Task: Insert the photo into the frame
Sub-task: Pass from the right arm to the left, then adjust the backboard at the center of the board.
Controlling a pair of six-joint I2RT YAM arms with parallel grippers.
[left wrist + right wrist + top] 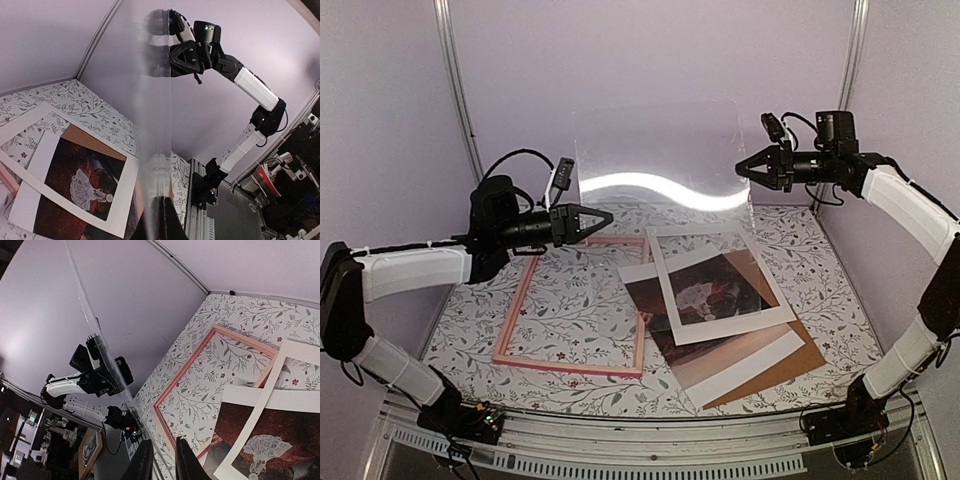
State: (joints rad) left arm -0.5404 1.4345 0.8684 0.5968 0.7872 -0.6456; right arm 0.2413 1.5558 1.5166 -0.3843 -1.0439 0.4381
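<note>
Left end effector [607, 215] is seen clamped on one edge of a clear pane [660, 150], which is held upright above the counter [820, 260]. Right end effector [740, 168] is set at the opposite edge with fingers nearly together; its grip cannot be told. Below, the frame [570, 364] is laid flat at left with nothing in it. The photo [715, 292] is lying beside it, a corner reaching the frame's right rail, under a white mat [665, 285] and over a brown backing board [790, 362]. Insertion is judged not begun; the photo is yet to be freed and placed.
</note>
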